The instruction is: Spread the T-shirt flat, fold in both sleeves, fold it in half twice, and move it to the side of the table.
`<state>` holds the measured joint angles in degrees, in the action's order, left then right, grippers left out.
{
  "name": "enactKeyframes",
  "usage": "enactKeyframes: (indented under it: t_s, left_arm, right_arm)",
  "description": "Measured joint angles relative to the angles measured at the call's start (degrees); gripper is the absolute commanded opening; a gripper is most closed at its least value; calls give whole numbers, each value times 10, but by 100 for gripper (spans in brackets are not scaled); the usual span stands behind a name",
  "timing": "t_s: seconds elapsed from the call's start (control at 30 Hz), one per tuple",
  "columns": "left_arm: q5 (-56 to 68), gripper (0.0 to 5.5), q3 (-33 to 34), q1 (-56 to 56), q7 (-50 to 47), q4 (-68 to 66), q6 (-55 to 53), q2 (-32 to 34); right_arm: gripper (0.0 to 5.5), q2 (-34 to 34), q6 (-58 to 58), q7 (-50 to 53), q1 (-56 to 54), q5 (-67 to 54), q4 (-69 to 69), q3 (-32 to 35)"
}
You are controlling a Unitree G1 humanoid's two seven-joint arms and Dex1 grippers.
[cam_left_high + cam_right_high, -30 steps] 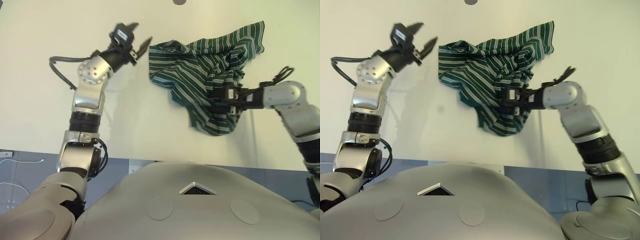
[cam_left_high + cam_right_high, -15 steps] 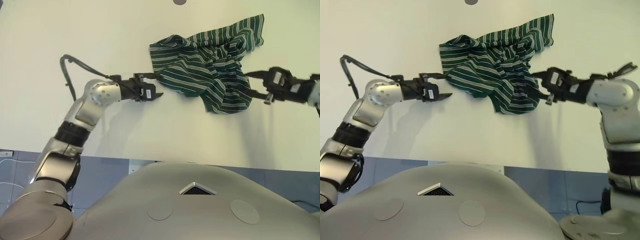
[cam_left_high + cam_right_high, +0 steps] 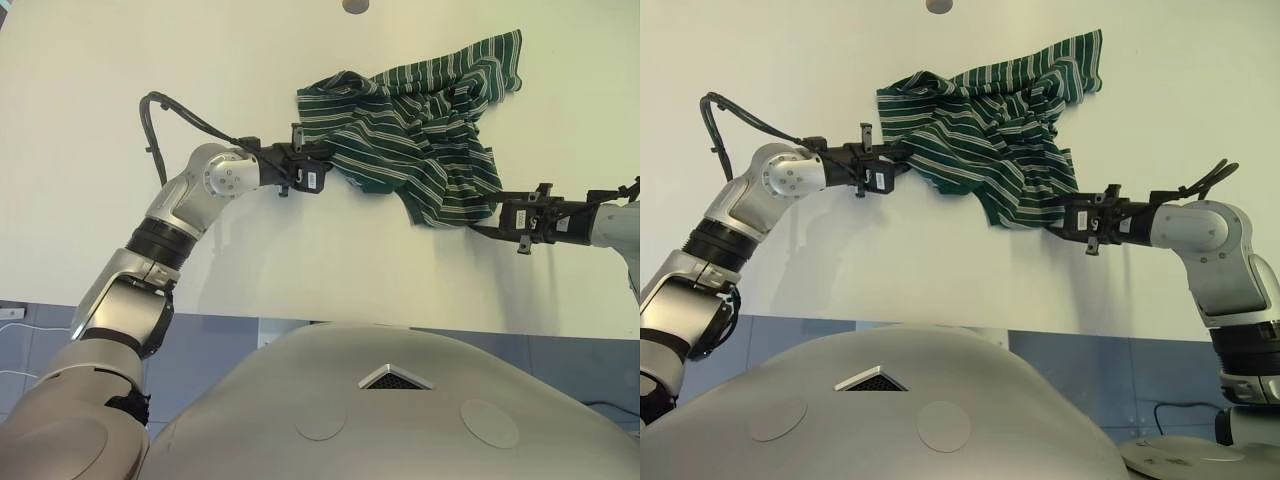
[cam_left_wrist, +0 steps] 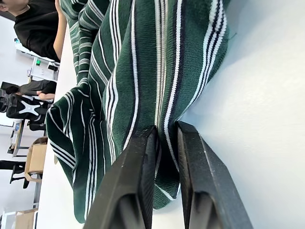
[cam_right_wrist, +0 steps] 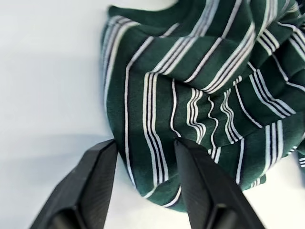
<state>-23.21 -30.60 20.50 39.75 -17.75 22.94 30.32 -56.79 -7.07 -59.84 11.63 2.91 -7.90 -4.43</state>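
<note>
Striped T-shirt (image 3: 410, 140) bunched up on the table (image 3: 120, 80), far side, twd the right. Eye views: both arms stretched low, left elbow bent, right bent too, tips at the cloth's edges. Wrist views settle the grip tho: left gripper (image 4: 166, 131) pinching an edge fold, right gripper (image 5: 145, 143) fingers spread, straddling the near corner.

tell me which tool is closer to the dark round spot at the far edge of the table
Left. The left tool grips the T-shirt's left edge, nearly straight in front of the spot; the right tool straddles the shirt's near right corner, farther off.
</note>
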Motion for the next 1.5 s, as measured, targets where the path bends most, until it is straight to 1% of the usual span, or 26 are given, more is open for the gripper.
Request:
enactKeyframes:
  t_s: [0.07, 0.2, 0.23, 0.27, 0.33, 0.37, 0.43, 0.47, 0.57, 0.6, 0.7, 0.77, 0.83, 0.9, 1.0, 1.1, 1.13, 1.17, 1.2, 1.23, 1.27, 1.33, 1.37, 1.43, 1.47, 1.5]
  left_arm:
    - [0, 2, 1, 7, 0, -7, 0, -1]
    - [20, 0, 10, 10, 11, -20, -2, -7]
    - [28, 0, 13, 10, 15, -24, -3, -8]
    - [41, 0, 17, 10, 22, -30, -4, -11]
    - [72, 0, 29, 9, 36, -47, -4, -19]
    - [94, 0, 37, 7, 47, -49, -11, -21]
    - [194, 0, 66, -18, 94, -13, -66, -29]
    - [251, 0, 87, -25, 112, 12, -94, -32]
    - [489, 0, 222, -10, 156, 133, -233, -18]
    - [564, 0, 272, 2, 161, 181, -283, 5]
    - [732, 0, 389, 24, 169, 290, -392, 72]
    - [818, 0, 450, 29, 162, 333, -444, 104]
    - [868, 0, 502, 64, 135, 360, -473, 137]
    - [890, 0, 528, 119, 109, 375, -490, 167]
    - [882, 0, 527, 175, 99, 380, -506, 202]
    - [814, 0, 463, 169, 130, 346, -511, 206]
    - [761, 0, 406, 159, 156, 309, -502, 198]
    - [697, 0, 341, 148, 175, 247, -485, 176]
    - [640, 0, 291, 148, 183, 183, -466, 155]
    - [603, 0, 258, 148, 182, 130, -454, 134]
    - [570, 25, 237, 153, 170, 78, -439, 116]
    - [490, 59, 190, 191, 101, -78, -398, 59]
    - [454, 67, 172, 216, 58, -151, -372, 32]
    - [383, 102, 149, 264, -40, -289, -307, -12]
    - [358, 123, 145, 281, -77, -336, -277, -24]
    - [320, 139, 144, 305, -127, -403, -222, -33]
  right_arm:
    - [119, 0, 2, 2, -9, 4, 8, -7]
    - [43, 0, 29, -4, -13, -10, 7, -12]
    - [14, 0, 34, -6, -13, -13, 5, -12]
    - [4, 2, 39, -7, -13, -20, 6, -12]
    - [4, 14, 63, -15, -18, -49, 2, -12]
    - [4, 20, 88, -23, -19, -79, -9, -7]
    - [4, 23, 156, -43, -38, -192, -54, 35]
    - [4, 21, 182, -47, -60, -240, -70, 60]
    - [4, 3, 289, -63, -163, -420, -98, 154]
    - [4, -12, 323, -65, -202, -485, -108, 189]
    - [4, -36, 384, -67, -287, -623, -118, 266]
    - [4, -40, 416, -46, -348, -711, -102, 304]
    - [4, -52, 435, -16, -427, -786, -73, 334]
    - [4, -57, 443, 2, -489, -804, -41, 335]
    - [4, -57, 452, 4, -505, -761, -31, 293]
    - [4, -54, 450, -37, -444, -663, -45, 199]
    - [4, -48, 441, -62, -421, -600, -26, 131]
    - [4, -27, 421, -79, -409, -529, 16, 61]
    - [29, -5, 398, -86, -410, -469, 61, 11]
    - [33, 18, 379, -81, -414, -427, 102, -20]
    - [56, 43, 361, -66, -428, -391, 145, -44]
    - [99, 116, 290, 37, -496, -277, 286, -108]
    - [111, 150, 246, 113, -536, -208, 361, -143]
    - [150, 214, 153, 275, -605, -83, 502, -200]
    - [173, 237, 115, 332, -628, -44, 549, -214]
    - [191, 264, 50, 411, -654, 10, 612, -227]
